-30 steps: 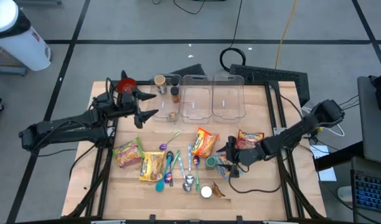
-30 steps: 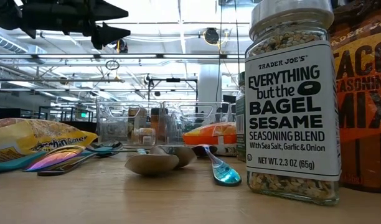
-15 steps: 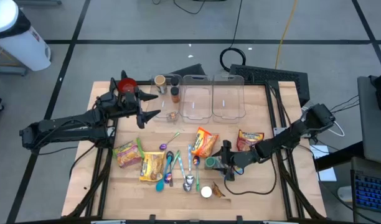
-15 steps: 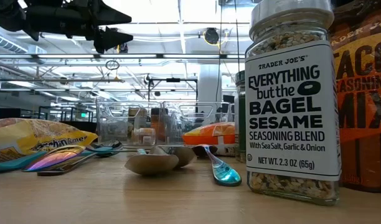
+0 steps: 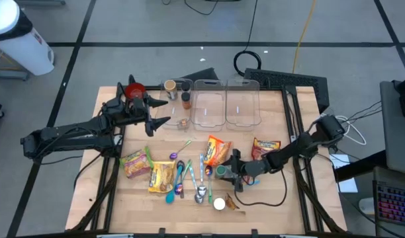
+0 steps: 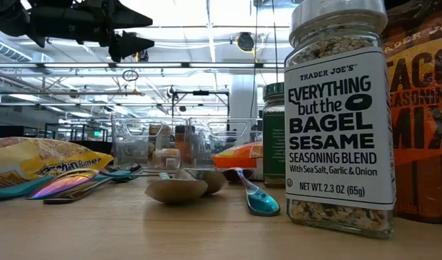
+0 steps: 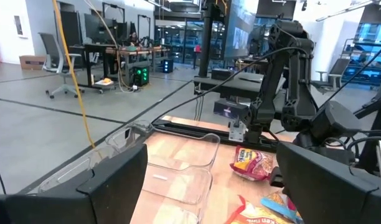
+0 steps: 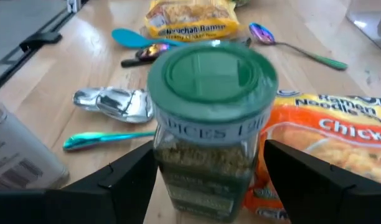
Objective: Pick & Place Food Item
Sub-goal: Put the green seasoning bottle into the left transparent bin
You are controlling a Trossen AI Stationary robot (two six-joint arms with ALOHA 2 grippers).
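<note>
Two spread right gripper (image 8: 209,186) fingers flank the green-lidded jar (image 8: 210,118) standing mid-table beside the ramen (image 8: 327,134); closing off-centre could tip it onto the spoons (image 8: 112,102). The left gripper (image 5: 156,112), jaws spread, hovers far-left.

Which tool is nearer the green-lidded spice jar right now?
The right tool. Its open fingers flank the green-lidded spice jar without closing on it. The left tool hovers open at the far-left of the table, near the clear bins.
</note>
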